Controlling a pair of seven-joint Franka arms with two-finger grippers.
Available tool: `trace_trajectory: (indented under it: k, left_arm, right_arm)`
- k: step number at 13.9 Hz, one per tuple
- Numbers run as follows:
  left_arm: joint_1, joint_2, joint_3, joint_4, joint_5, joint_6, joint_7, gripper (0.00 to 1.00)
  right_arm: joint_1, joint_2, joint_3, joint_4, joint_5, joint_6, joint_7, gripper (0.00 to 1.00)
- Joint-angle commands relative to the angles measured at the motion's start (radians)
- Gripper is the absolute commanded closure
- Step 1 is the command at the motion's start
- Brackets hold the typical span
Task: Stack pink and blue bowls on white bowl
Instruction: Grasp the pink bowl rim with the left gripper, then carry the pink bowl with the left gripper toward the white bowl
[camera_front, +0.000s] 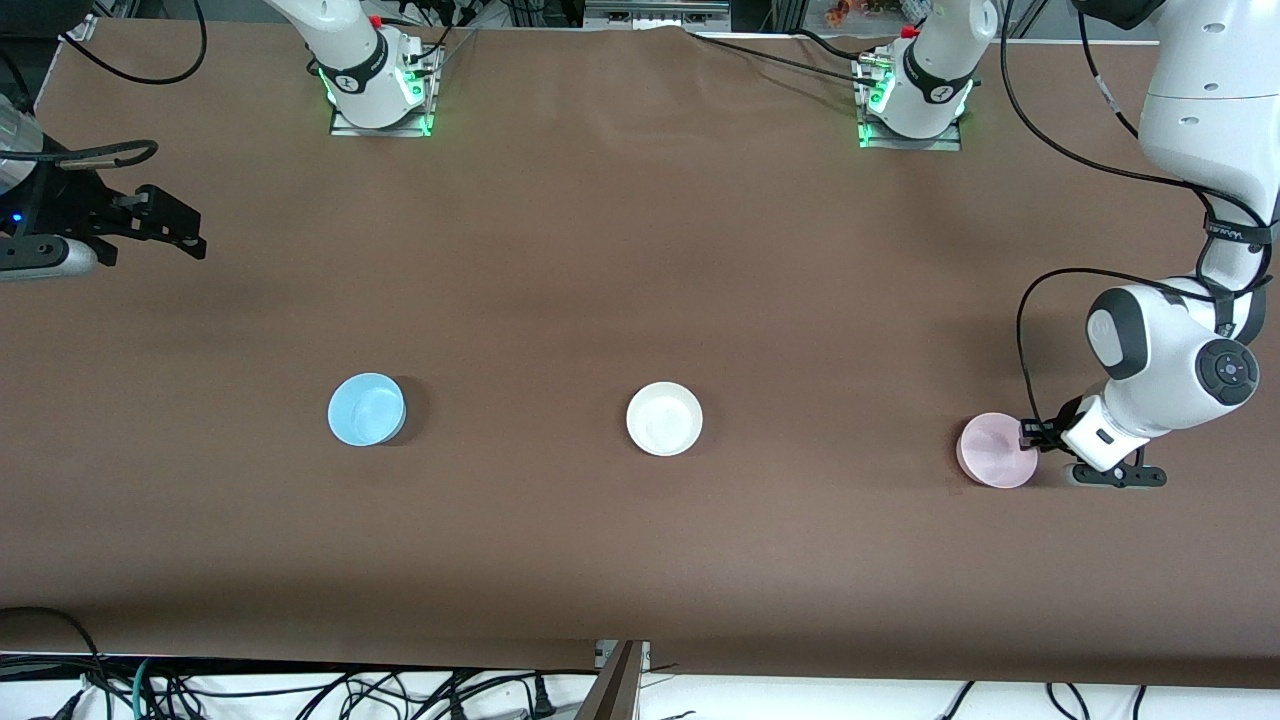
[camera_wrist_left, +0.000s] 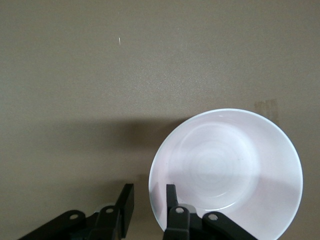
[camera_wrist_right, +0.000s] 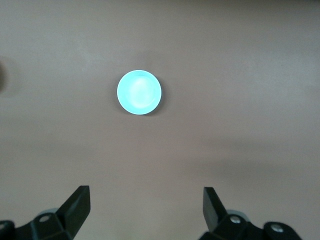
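Note:
The pink bowl (camera_front: 995, 452) stands upright on the table at the left arm's end. My left gripper (camera_front: 1030, 435) is down at its rim. In the left wrist view the pink bowl (camera_wrist_left: 230, 170) has one finger (camera_wrist_left: 171, 197) inside its wall and the other finger (camera_wrist_left: 127, 200) outside, with a gap still showing between that finger and the rim. The white bowl (camera_front: 664, 419) sits mid-table. The blue bowl (camera_front: 366, 409) sits toward the right arm's end and is also seen as the blue bowl (camera_wrist_right: 139, 92) in the right wrist view. My right gripper (camera_front: 185, 228) waits wide open and empty, high over that end.
Brown table cover (camera_front: 640, 250) spans the whole surface. The two arm bases (camera_front: 380, 85) stand along the edge farthest from the front camera. Cables lie off the table's near edge (camera_front: 400, 690).

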Motion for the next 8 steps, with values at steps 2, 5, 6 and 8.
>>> trace_trajectory:
  k: [2, 5, 6, 8]
  left_arm:
    - [0.003, -0.01, -0.005, -0.007, -0.03, -0.011, 0.028, 0.76]
    - [-0.003, -0.01, -0.005, -0.005, -0.03, -0.008, 0.028, 0.86]
    - [-0.005, -0.008, -0.005, -0.005, -0.03, -0.007, 0.028, 0.89]
    - [-0.006, -0.002, -0.005, -0.002, -0.028, -0.004, 0.028, 0.98]
  right_arm:
    - [-0.015, 0.008, 0.012, 0.022, 0.017, -0.012, 0.005, 0.0]
    - [-0.015, 0.008, 0.012, 0.022, 0.017, -0.012, 0.004, 0.0]
    - [-0.015, 0.01, 0.012, 0.022, 0.017, -0.012, 0.005, 0.0]
    - [-0.015, 0.01, 0.012, 0.022, 0.017, -0.012, 0.004, 0.01]
